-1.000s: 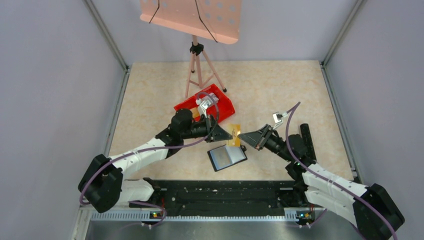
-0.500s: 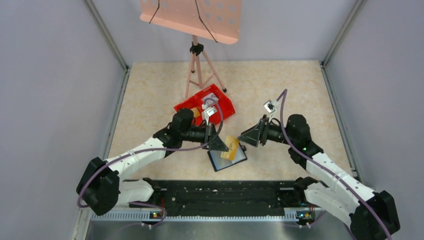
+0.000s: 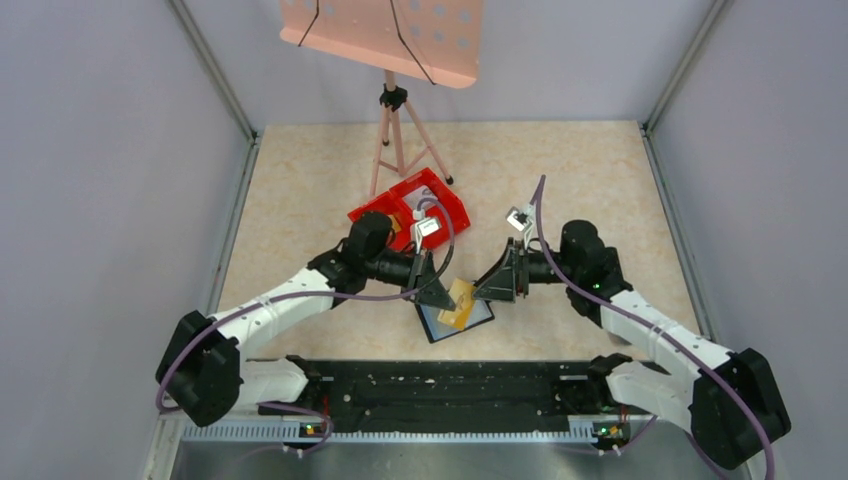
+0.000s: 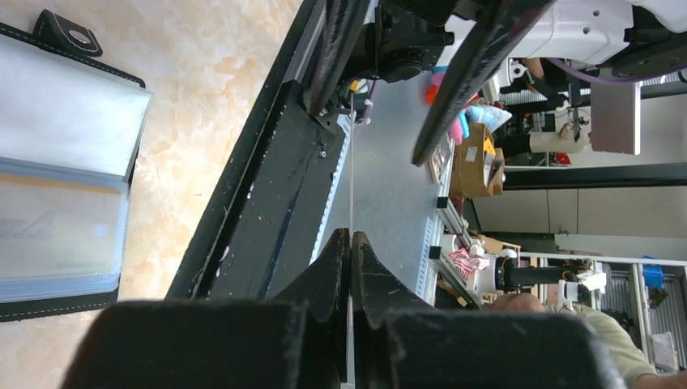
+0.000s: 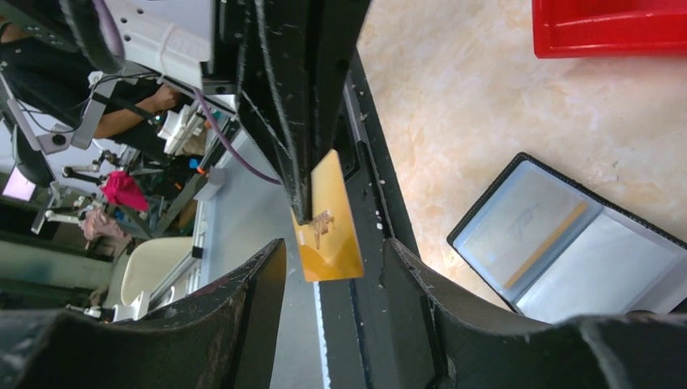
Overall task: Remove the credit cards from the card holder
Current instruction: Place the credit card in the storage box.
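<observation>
1. Top external view: the left end effector [image 3: 447,296] pinches an orange credit card [image 3: 459,302] high above the open card holder [image 3: 432,323], which lies low in the centre of the bench [image 3: 560,180].
2. Left wrist view: its fingers [image 4: 369,284] are pressed together on the card's thin edge.
3. Right wrist view: the right end effector [image 5: 334,245] is half spread, with one finger on either side of the raised card. Contact cannot be told.
4. At lower right, the holder's left pocket shows the orange strip of a second card [image 5: 544,241].
5. At upper right sits a red bin [image 5: 608,28].

Grey walls [image 3: 100,150]; marbled beige tabletop [image 3: 560,180]; pink stand [image 3: 360,30].
</observation>
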`<state>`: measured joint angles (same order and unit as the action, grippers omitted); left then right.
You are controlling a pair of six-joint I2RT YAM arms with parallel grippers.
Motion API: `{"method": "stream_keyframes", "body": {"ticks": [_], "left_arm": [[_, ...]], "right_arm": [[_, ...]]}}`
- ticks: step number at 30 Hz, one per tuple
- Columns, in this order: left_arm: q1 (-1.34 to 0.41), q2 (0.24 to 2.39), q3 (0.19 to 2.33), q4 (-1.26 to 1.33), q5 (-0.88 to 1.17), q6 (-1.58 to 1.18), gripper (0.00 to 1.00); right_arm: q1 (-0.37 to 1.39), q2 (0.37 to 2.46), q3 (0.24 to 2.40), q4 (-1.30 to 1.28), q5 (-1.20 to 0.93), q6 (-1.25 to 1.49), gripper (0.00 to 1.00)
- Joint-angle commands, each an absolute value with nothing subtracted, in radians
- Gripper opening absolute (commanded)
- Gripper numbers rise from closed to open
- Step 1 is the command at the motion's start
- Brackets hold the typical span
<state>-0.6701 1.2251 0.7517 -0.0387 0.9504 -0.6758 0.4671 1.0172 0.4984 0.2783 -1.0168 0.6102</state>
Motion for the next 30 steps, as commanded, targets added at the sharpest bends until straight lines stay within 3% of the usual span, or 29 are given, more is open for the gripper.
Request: {"method": "stream_keyframes", "body": {"ticks": [1,3,7,14,18,22,30], "left_arm": [[-0.669,1.246,0.791,-0.032,0.996,-0.634,0.00],[-0.669,1.250,0.795,-0.036,0.993,-0.628,0.00],[-0.669,1.256,0.803,-0.043,0.981,-0.628,0.00],[-0.669,1.263,0.823,-0.045,0.993,-0.615,0.00],[-0.667,1.260,0.836,-0.064,0.973,-0.605,0.00],[-0.655,1.253,0.846,-0.099,0.925,-0.609,0.02],[-0.512,1.164,0.754,0.017,0.895,-0.757,0.47]], "right_arm": [[0.471,1.038,0.517,0.428,-1.061,0.644,0.46],[0.478,1.049,0.510,0.463,-1.062,0.660,0.41],[0.486,1.066,0.497,0.524,-1.062,0.691,0.18],[0.489,1.099,0.485,0.570,-1.098,0.707,0.15],[0.491,1.098,0.479,0.585,-1.096,0.712,0.00],[0.490,1.074,0.471,0.607,-1.059,0.745,0.00],[0.487,1.049,0.431,0.693,-0.891,0.874,0.00]]}}
